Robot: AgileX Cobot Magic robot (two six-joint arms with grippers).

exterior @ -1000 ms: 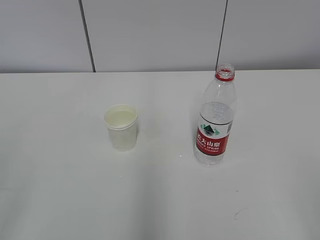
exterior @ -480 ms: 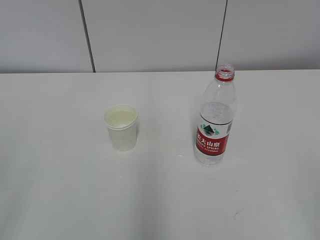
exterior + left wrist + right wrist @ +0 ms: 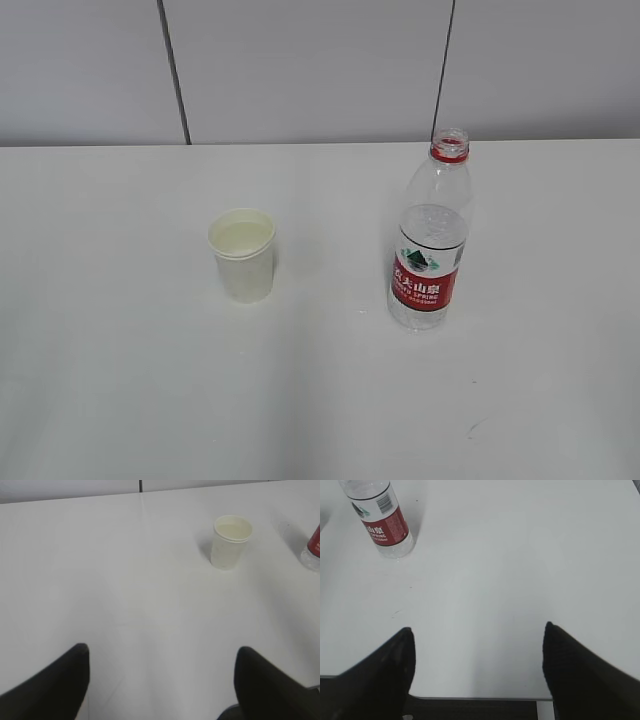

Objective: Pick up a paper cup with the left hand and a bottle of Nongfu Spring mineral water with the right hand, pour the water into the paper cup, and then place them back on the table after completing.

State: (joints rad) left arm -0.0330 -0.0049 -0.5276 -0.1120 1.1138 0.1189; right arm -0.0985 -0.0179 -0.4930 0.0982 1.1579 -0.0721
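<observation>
In the exterior view, the paper cup point(image 3: 242, 254) is standing upright on the white tabletop point(image 3: 120, 380), well apart from the uncapped bottle point(image 3: 430, 235) standing to its right. In the left wrist view, the left end effector point(image 3: 162, 680) is hanging spread apart, empty, short of the cup. In the right wrist view, the right end effector point(image 3: 477, 667) is likewise gaping, the bottle far ahead.

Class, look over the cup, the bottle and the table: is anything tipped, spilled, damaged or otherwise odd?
Nothing stands out. The cup and the uncapped bottle both stand upright and apart on the table. Only a faint scuff marks the tabletop near the bottle.
</observation>
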